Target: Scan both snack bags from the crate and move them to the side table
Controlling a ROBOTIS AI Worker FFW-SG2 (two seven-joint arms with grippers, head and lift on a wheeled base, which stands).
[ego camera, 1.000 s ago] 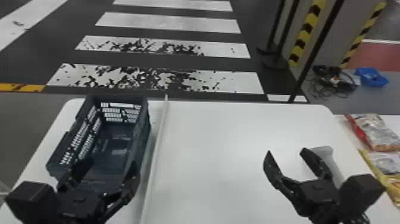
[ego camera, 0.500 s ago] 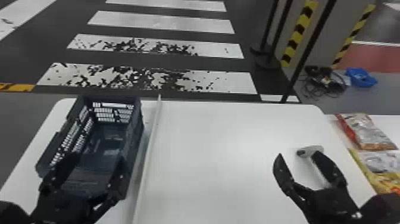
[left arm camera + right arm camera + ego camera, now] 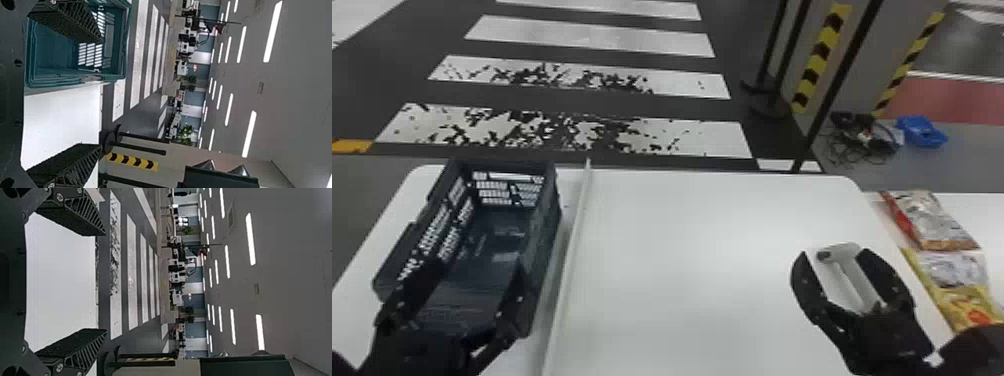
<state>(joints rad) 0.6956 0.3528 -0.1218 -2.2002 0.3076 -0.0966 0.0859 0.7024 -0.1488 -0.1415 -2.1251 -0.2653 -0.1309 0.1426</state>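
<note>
The red bag (image 3: 932,220) and yellow bag (image 3: 964,300) lie on the side table (image 3: 977,215), rightward of my nearer right fingers (image 3: 887,280); these gape empty, as do my left fingers (image 3: 68,162).

left arm (image 3: 424,354) | jaws spread | right arm (image 3: 889,340) | jaws spread (wide, too)
</note>
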